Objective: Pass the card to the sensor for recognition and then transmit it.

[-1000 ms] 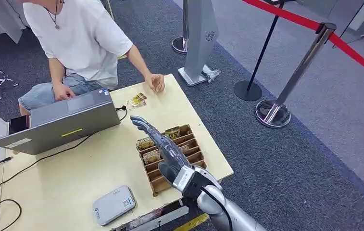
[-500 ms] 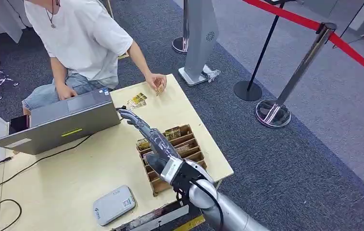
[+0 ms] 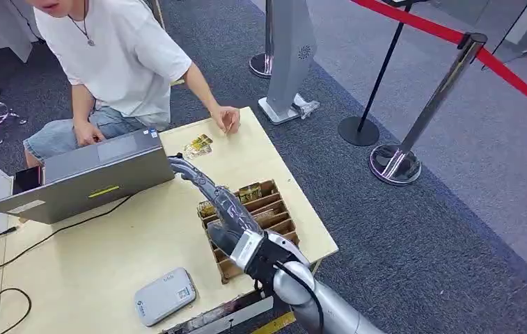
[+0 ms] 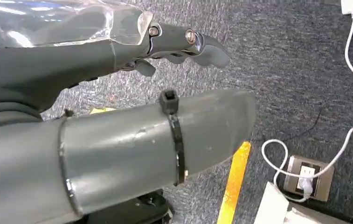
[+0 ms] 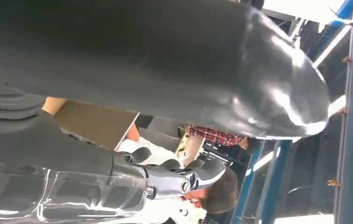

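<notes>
My right hand [image 3: 220, 204] is stretched out flat above the brown card box [image 3: 278, 209], fingers straight and apart, pointing toward the laptop, with nothing in it. The box's slots hold several gold cards [image 3: 250, 192]. A few more cards [image 3: 198, 146] lie on the table by the person's hand [image 3: 227, 118]. The grey-white card sensor [image 3: 165, 296] sits near the table's front edge, to the left of my right arm. In the right wrist view the right hand [image 5: 179, 175] holds nothing. My left hand [image 4: 179, 44] hangs over the carpet, fingers apart and empty.
A grey laptop [image 3: 83, 177] stands open at the back left, its cable trailing across the wooden table [image 3: 107, 243]. A person in a white shirt [image 3: 111, 56] sits behind the table. Stanchions with a red belt [image 3: 448, 80] stand on the carpet to the right.
My right hand has swung left and lower over the card box, fingertips now nearer the laptop. The person's hand has stayed near the cards, fingers curled.
</notes>
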`<state>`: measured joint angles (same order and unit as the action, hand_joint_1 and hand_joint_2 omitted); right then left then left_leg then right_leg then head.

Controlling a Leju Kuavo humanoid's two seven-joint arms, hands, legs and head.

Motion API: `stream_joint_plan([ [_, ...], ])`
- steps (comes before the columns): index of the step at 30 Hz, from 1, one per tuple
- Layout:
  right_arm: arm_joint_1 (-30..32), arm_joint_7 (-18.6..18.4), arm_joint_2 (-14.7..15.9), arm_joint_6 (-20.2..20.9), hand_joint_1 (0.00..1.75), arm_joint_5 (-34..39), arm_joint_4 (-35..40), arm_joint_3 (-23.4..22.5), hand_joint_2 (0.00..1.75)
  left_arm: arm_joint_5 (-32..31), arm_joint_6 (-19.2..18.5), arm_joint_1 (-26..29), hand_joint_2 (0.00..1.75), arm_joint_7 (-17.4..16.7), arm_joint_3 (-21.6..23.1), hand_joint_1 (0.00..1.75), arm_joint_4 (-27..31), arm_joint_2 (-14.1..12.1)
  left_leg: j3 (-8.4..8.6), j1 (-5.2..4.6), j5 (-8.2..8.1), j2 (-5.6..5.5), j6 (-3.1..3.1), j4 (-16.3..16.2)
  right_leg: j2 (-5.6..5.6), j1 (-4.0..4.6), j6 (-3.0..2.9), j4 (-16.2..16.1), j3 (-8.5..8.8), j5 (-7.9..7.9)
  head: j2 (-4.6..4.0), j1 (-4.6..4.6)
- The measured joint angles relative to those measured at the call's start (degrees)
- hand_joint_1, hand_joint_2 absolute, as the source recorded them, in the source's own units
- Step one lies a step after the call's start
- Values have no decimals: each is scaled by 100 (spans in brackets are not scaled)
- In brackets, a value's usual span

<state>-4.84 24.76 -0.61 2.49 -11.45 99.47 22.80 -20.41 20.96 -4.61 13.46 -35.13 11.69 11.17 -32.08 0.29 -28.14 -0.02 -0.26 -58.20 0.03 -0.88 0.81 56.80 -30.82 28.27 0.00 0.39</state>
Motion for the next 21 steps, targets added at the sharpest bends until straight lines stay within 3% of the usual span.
stream_joint_plan([
  [21,527,114,-29,-35,0,-208,343,-177,0,-221,40,-10,0,-72,5,0,0,20,0,0,0,1,0,0,0,0,0,-1,-1,0,0,0],
])
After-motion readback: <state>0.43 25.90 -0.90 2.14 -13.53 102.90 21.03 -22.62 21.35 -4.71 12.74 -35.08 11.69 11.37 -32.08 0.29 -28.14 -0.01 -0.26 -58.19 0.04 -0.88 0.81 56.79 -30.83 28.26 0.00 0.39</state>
